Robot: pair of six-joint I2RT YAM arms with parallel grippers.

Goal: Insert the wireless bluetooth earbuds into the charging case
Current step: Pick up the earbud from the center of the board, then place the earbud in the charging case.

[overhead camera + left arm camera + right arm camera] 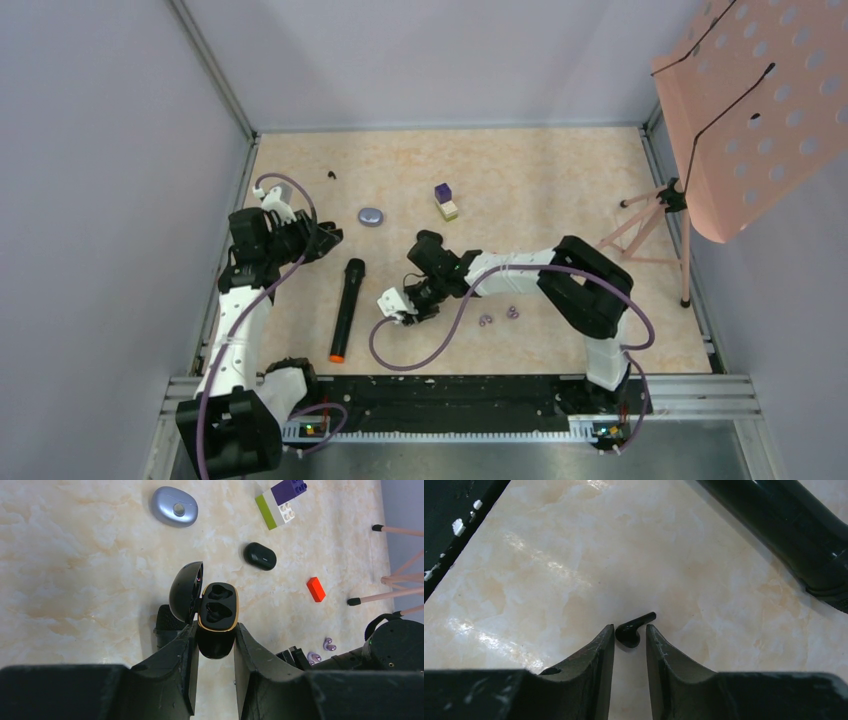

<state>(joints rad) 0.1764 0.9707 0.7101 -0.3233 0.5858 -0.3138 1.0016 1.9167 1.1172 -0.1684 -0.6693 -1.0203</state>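
My left gripper (215, 628) is shut on the charging case (218, 608), a black shell with a gold rim. Its lid (185, 591) hangs open to the left and both sockets look empty. In the top view this gripper (322, 240) sits at the left of the table. One black earbud (630, 631) with a short stem lies on the table between the tips of my right gripper (630, 636). The jaws stand narrowly open with a thin gap on each side of it. From above, the right gripper (412, 312) points down near the table's middle. A tiny black piece (331, 175) lies far left.
A black microphone (345, 308) with an orange end lies between the arms, close by the right gripper (784, 525). Also on the table: a silver oval case (174, 507), stacked toy blocks (280, 502), a closed black pod (260, 556), a red block (315, 589), pale purple rings (498, 316). A pink music stand (760, 110) stands at right.
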